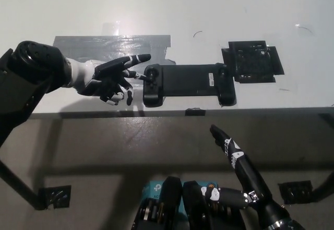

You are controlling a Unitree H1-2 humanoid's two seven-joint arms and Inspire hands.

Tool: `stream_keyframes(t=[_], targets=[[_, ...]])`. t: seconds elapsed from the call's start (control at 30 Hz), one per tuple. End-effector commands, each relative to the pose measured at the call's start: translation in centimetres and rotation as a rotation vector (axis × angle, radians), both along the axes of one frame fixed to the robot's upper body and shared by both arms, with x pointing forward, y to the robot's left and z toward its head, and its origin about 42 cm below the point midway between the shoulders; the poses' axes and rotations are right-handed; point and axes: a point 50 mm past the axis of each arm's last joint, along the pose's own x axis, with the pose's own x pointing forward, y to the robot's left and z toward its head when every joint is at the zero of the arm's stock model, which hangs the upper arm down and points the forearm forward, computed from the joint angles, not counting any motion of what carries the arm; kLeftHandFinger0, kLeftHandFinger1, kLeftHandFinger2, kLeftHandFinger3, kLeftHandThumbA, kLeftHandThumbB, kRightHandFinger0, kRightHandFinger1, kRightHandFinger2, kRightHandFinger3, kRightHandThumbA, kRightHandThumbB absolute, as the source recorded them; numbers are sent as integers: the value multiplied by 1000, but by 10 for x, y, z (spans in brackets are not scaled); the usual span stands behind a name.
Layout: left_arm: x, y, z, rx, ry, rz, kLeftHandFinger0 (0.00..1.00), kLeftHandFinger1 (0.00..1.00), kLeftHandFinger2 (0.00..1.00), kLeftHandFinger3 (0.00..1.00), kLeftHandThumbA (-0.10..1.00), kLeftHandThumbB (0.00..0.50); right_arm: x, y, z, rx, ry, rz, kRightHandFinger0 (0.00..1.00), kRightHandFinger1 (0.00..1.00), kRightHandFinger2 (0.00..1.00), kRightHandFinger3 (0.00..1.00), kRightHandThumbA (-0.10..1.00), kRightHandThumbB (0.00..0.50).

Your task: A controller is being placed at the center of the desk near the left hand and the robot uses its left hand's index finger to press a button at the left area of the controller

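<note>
White desk top (219, 11) fills the upper half of the view, its front edge running straight across the middle, with dull grey floor below it. A black game controller (188, 84) lies flat near that front edge, roughly at the centre of the desk, long side running left to right, with a grip at each end. Just beyond its right end sits a black square pad (253, 61), touching or nearly touching the controller's upper right corner. Behind and to the left of the controller, a broad strip of grey tape (99, 45) is stuck to the desk.

The robot's left hand (107, 79), white with dark fingers, reaches in from the left just above the desk. It holds nothing. One finger stretches out straight above the rest, pointing right, its tip close to the controller's left end. A second, thinner finger below it reaches to the left grip, where its tip meets or nearly meets a small round control (152, 71); whether it truly presses there cannot be told. The other fingers curl loosely underneath.

The black right hand (229, 149) rests low at the lower right, off the desk and over the floor, well apart from the controller. It grasps nothing, with a finger extended upward towards the desk edge.
</note>
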Motion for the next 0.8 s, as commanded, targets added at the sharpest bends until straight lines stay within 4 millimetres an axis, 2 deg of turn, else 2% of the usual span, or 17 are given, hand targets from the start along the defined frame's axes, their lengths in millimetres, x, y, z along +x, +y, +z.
stream_keyframes(t=[0.0,0.27,0.33,0.7,0.77], targets=[[3,-2,25,-20,-41,-4,0,0,248,1000,1000,410,3,3,14,14,-50,10,1000,1000,1000,1000,1000,263],[3,2,21,-42,-12,1,0,0,306,1000,1000,395,5,5,14,12,-53,12,1000,1000,1000,1000,1000,269],[3,3,19,-53,0,2,0,4,321,1000,1000,406,5,6,14,15,-54,15,1000,1000,1000,1000,1000,270],[3,-4,13,-65,30,-12,0,0,304,1000,1000,422,6,6,15,18,-51,14,1000,1000,1000,1000,1000,267],[3,-5,13,-69,23,-8,0,0,273,1000,1000,415,6,5,15,16,-54,14,1000,1000,1000,1000,1000,265]])
